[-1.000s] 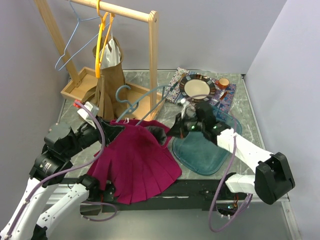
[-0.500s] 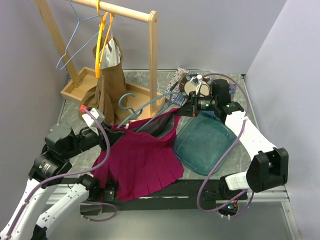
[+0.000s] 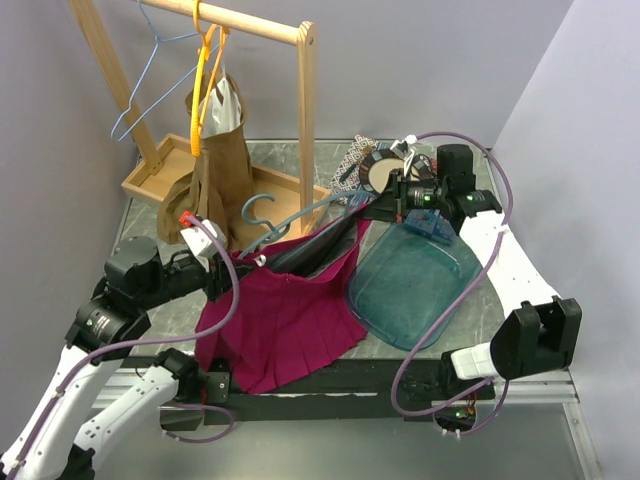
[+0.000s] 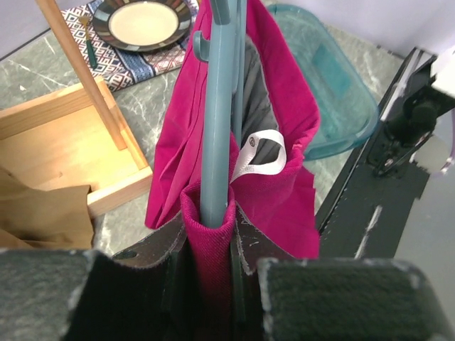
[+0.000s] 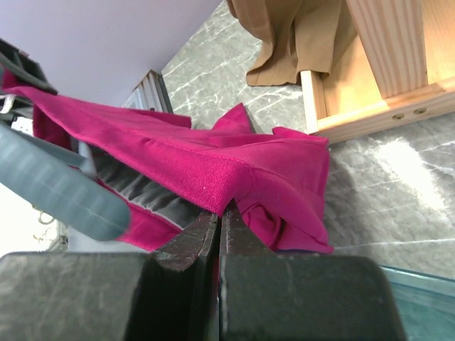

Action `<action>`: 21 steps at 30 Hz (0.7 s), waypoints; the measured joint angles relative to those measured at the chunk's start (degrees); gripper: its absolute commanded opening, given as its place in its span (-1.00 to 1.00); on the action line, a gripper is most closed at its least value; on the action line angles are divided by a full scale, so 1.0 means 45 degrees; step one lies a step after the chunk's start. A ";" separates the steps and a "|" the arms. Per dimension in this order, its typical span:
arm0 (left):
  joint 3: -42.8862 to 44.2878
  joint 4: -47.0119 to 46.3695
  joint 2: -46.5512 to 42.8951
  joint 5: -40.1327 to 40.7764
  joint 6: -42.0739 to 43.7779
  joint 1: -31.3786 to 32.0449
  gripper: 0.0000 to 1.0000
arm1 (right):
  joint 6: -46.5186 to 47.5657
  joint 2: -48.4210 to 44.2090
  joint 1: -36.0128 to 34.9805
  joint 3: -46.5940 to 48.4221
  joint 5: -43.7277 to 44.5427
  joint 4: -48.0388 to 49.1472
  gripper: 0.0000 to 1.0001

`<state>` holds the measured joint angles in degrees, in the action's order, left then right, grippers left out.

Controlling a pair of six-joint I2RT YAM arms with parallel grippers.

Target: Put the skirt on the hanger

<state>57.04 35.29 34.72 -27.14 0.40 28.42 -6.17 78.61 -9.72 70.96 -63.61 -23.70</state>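
Note:
The magenta skirt [image 3: 285,315] hangs stretched between both grippers, its hem on the table's front edge. A grey-blue hanger [image 3: 300,215] runs inside the waistband, hook [image 3: 258,208] sticking up near the rack. My left gripper [image 3: 232,268] is shut on the waistband's left end, which is wrapped round the hanger's arm [image 4: 219,114]; the cloth [image 4: 284,114] fills the jaws of that gripper [image 4: 210,231]. My right gripper [image 3: 372,212] is shut on the waistband's right edge; in its wrist view this gripper [image 5: 220,212] pinches the skirt [image 5: 178,156], with the hanger [image 5: 57,188] at left.
A wooden rack [image 3: 306,110] stands at back left with a brown garment [image 3: 215,150] on an orange hanger and a blue wire hanger [image 3: 150,80]. A teal tub [image 3: 415,280] lies right of the skirt. A plate [image 3: 383,172] on patterned cloth sits behind the right gripper.
The right gripper has pulled back and to the right with the waistband. The left gripper has lowered slightly. The skirt went from slack to stretched along the hanger.

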 measured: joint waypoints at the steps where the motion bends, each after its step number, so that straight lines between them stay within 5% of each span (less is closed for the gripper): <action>1: 0.0005 0.0039 0.0078 -0.0010 0.0175 0.0000 -0.99 | 0.0223 0.0102 0.0010 0.0194 -0.0049 -0.0243 -1.00; 21: 0.0024 0.0651 0.1151 0.1025 0.1996 0.0005 -0.99 | 0.1685 0.0670 0.0539 0.1098 0.0325 -0.2166 -1.00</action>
<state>57.14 38.22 39.90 -22.52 9.39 28.45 1.41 81.62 -7.29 75.90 -62.15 -33.45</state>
